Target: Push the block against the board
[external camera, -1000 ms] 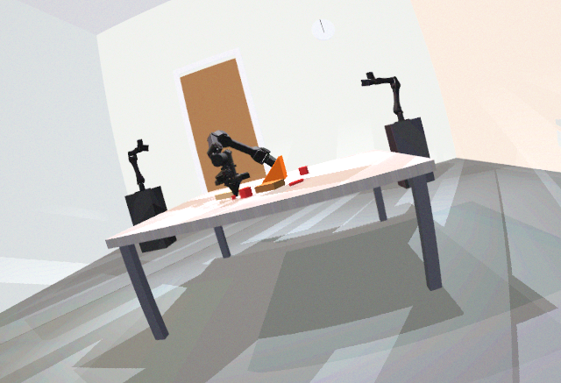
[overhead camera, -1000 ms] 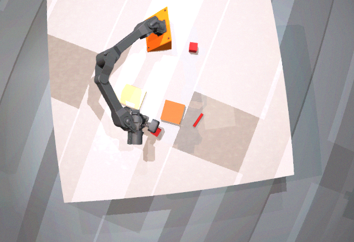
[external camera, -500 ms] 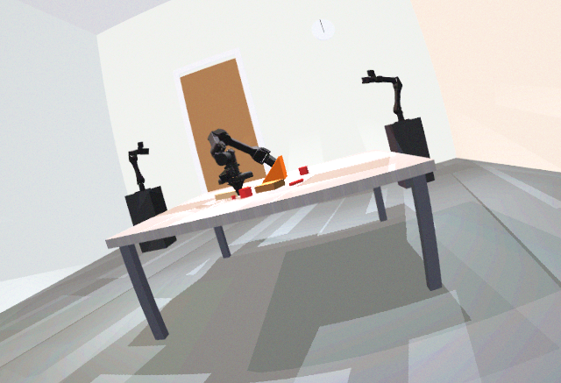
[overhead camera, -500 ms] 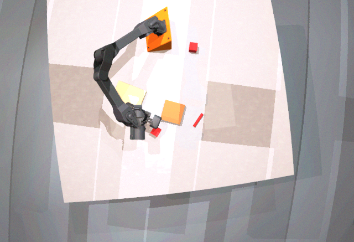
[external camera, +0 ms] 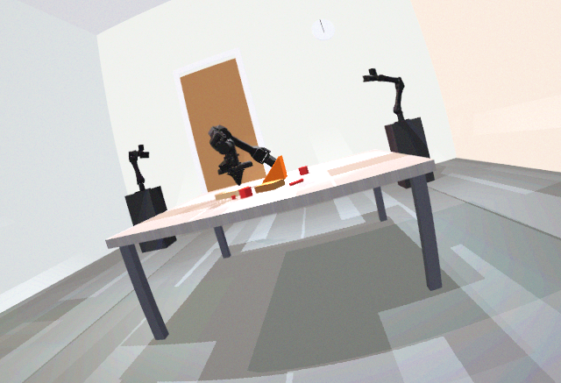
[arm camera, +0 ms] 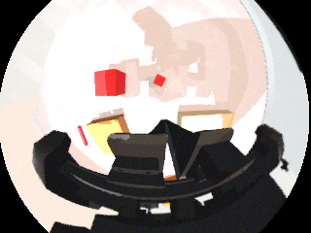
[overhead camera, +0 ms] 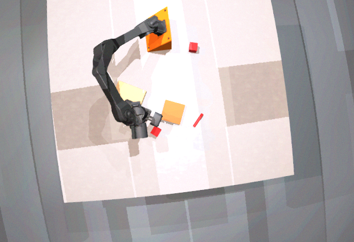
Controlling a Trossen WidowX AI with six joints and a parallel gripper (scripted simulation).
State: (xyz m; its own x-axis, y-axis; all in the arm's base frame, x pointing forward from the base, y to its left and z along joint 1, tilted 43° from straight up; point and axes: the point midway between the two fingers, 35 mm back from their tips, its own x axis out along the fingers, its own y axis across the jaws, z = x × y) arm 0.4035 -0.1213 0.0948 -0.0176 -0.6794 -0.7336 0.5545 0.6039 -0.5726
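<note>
The square block [overhead camera: 172, 112] [external camera: 270, 185] is a flat orange square near the middle of the table. The board [overhead camera: 131, 91] [external camera: 223, 195] is a flat pale yellow piece to its left, partly hidden under my arm and apart from the block. My gripper [overhead camera: 157, 118] [external camera: 235, 178] [arm camera: 163, 122] is shut and empty. It is raised clear of the table, off the block's left side. In the wrist view, the block shows to the left of the fingers, partly hidden by the left one.
A small red cube [overhead camera: 155, 131] [external camera: 245, 192] lies just in front of my gripper. A thin red stick [overhead camera: 197, 119] [external camera: 295, 182] lies right of the block. Another red cube [overhead camera: 193, 46] [external camera: 302, 170] sits farther back. The arm's orange wedge base [overhead camera: 160, 37] [external camera: 277, 169] stands at the back.
</note>
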